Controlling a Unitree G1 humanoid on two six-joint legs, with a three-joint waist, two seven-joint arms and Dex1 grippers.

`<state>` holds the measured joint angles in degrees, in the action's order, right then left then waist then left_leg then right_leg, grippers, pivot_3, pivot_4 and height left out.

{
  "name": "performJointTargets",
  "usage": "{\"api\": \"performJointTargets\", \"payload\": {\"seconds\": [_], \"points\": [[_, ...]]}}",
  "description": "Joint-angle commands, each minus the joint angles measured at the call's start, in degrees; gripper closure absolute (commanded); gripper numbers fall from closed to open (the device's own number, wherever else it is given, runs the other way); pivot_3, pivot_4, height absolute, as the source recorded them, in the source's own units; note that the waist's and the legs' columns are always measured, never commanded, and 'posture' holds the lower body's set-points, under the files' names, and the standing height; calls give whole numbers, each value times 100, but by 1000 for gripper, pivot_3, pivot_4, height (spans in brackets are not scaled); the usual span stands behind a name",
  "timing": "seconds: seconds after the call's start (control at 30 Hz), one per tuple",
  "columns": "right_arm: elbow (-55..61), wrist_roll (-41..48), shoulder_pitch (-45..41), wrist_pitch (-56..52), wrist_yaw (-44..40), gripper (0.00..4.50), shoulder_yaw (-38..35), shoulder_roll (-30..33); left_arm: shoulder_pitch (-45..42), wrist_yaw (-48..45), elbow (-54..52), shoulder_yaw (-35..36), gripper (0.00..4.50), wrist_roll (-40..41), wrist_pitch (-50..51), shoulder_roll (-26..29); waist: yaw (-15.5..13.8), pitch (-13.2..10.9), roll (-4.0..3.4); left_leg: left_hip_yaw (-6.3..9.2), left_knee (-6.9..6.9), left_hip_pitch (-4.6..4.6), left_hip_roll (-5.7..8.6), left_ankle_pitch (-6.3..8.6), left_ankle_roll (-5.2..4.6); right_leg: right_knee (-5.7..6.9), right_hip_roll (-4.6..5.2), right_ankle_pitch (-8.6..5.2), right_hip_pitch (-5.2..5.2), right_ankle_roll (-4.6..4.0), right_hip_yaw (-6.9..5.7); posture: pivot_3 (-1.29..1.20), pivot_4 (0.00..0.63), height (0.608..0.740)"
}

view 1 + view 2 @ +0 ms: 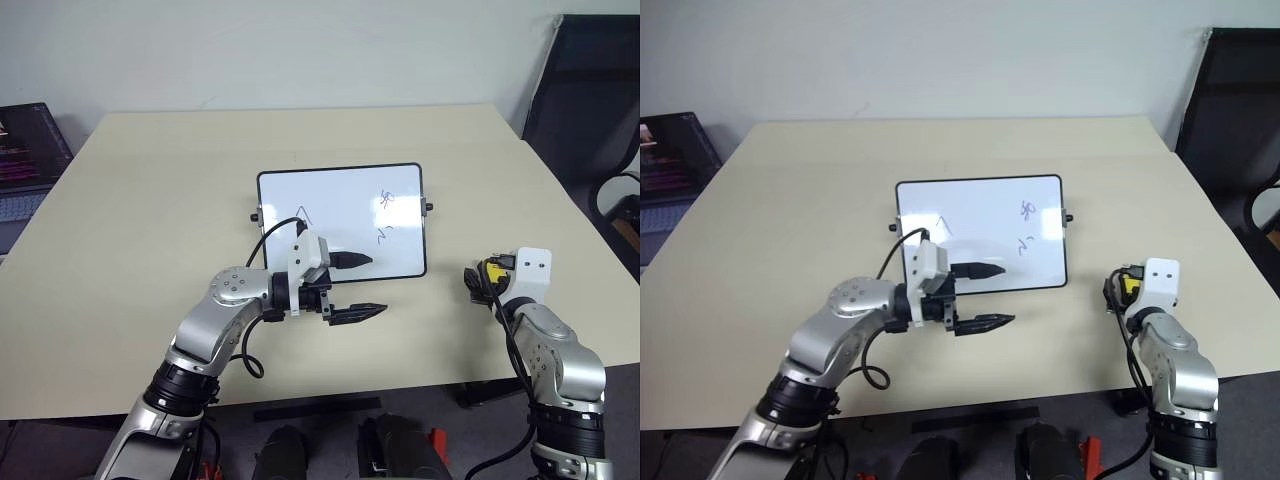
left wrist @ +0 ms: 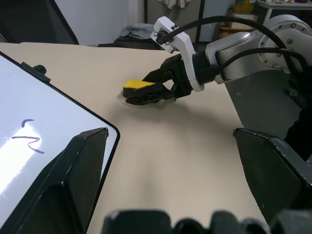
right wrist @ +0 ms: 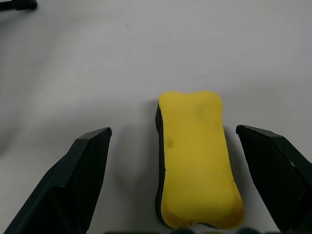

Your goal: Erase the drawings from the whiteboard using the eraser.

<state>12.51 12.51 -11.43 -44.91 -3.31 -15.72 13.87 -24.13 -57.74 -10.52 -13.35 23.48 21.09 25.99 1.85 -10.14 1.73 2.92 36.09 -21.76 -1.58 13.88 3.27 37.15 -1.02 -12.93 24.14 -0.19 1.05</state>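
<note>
Right end effector (image 3: 173,195) stands with its two black fingers spread wide, one on each side of the eraser (image 3: 197,161), neither finger touching it. That wrist view shows what the head views cannot: the eraser is a yellow block, slightly pinched at the waist, with a dark layer underneath, lying flat on the bench (image 1: 140,200). From the head camera the eraser is no more than a yellow patch just ahead of the right wrist, near the bench's right front edge and well apart from the whiteboard (image 1: 340,195). The left wrist view catches the same pairing from the side, the yellow block lying between the right end effector's black fingertips. The whiteboard stands tilted near the middle of the bench, white and glossy with a thin black frame, rounded corners and a small black knob on each side. The drawings (image 1: 386,215) are unerased: a purple squiggle and another below it toward the board's right end, and a faint caret-like mark toward its left. Left end effector (image 1: 365,287) points across toward the right, fingers apart and gripping nothing, the upper one over the board's near edge and the lower one over bare bench just in front of it.
</note>
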Motion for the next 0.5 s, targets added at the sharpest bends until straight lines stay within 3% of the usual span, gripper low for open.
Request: {"api": "performJointTargets", "payload": {"seconds": [0.03,0.5], "points": [[46,28,-114,59,56,20,-110,14,4,69,-260,95,0,60,13,-26,0,0,0,0,0,0,0,0,0,0,0,0,0,0,0,0,150,740],[-109,79,-307,117,208,183,-238,-85,12,228,-353,137,0,115,135,-45,1,0,0,1,0,0,0,0,0,0,0,0,0,0,0,0,150,740]]}}
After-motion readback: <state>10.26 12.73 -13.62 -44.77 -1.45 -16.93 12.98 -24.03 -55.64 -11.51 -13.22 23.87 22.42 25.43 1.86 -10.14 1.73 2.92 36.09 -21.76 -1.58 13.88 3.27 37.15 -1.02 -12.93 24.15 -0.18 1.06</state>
